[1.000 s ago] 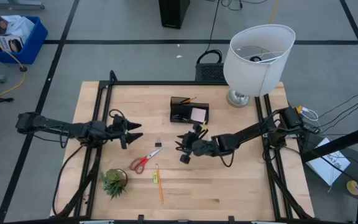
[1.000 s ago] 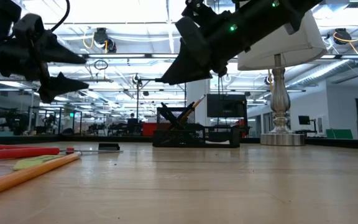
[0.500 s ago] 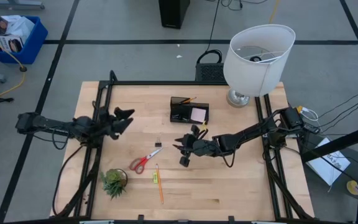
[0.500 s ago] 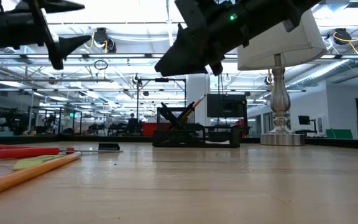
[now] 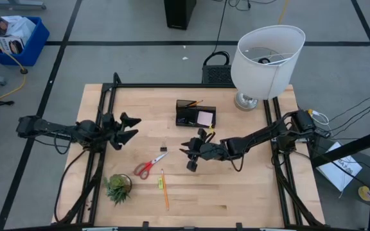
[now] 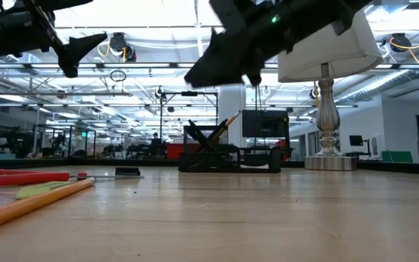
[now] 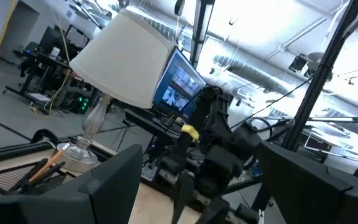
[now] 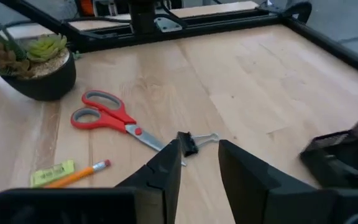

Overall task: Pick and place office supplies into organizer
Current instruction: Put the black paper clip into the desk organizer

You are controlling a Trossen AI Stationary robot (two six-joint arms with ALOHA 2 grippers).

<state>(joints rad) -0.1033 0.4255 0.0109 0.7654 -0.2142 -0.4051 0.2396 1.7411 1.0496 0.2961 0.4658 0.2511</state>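
The right gripper hangs over the middle of the wooden surface with its fingers narrowed to a small gap and nothing between them, lined up on the small black binder clip just beside the tips of the red-handled scissors, but likely to draw back to the right, leaving it on the table. The orange pencil lies near the potted plant. Since a second ago, the left gripper, spread wide and empty, has lifted, while the right one has barely shifted.
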